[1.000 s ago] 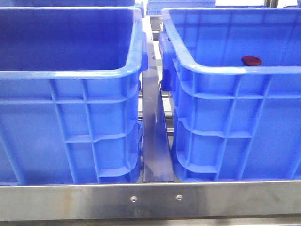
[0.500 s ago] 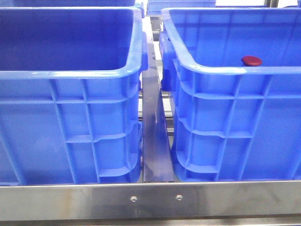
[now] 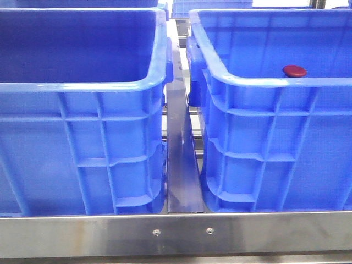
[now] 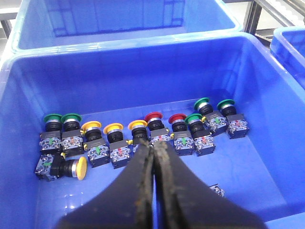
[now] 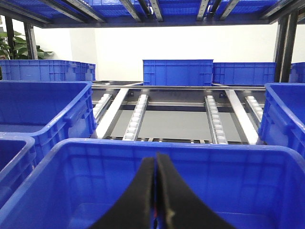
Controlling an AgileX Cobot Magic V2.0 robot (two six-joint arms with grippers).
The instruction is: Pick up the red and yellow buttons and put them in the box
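Note:
Red buttons [image 4: 154, 116] and yellow buttons [image 4: 113, 128] stand in a row with green ones on the floor of a blue crate [image 4: 119, 45] in the left wrist view. One yellow button [image 4: 81, 168] lies on its side. My left gripper [image 4: 152, 145] hangs shut and empty just above the row, between a yellow and a red button. In the front view one dark-red button [image 3: 294, 70] shows inside the right box [image 3: 264, 82]. My right gripper [image 5: 156, 157] is shut above a blue box [image 5: 167, 145]. Neither gripper shows in the front view.
Green buttons [image 4: 202, 101] stand among the others. The left crate [image 3: 82, 85] and the right box stand side by side with a steel rail [image 3: 179, 165] between them. More blue crates [image 5: 177, 71] and roller tracks [image 5: 136, 117] lie behind.

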